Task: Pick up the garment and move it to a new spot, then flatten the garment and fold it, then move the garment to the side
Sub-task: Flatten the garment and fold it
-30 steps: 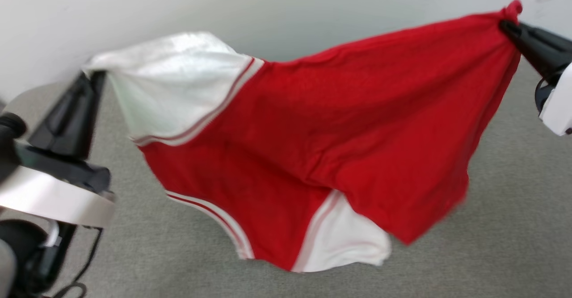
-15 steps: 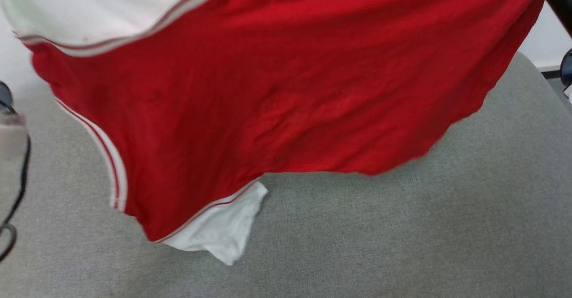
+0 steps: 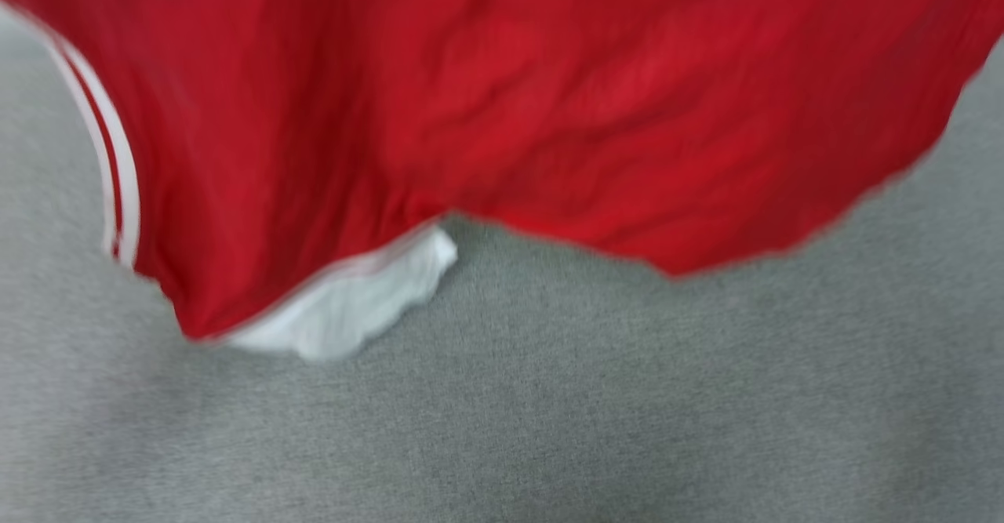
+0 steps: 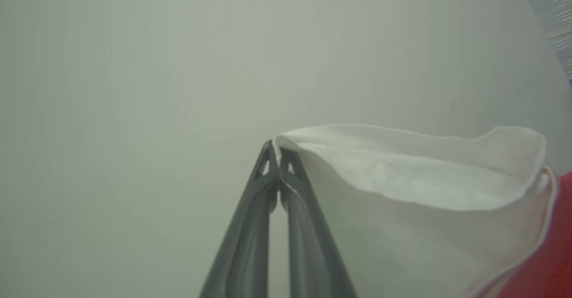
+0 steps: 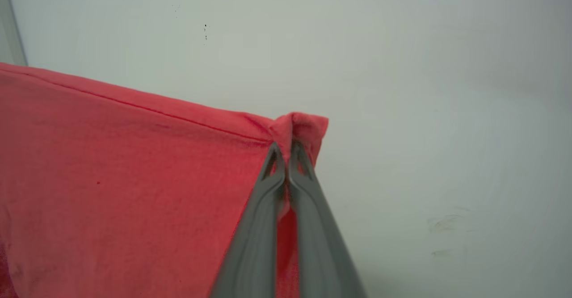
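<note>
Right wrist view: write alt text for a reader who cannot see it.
The right end effector, shut, pinches a bunched corner of the red garment, which spreads out to the left. A plain pale wall lies behind.

garment (image 3: 502, 99) hung over counter (image 3: 549, 413), possibly touching | left end effector (image 4: 278, 148) at one end | right end effector (image 5: 286, 148) opposite

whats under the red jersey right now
Grey fabric surface lies below the hanging red jersey, and a white sleeve panel pokes out under its lower edge. Whatever is behind the spread cloth is covered.
</note>
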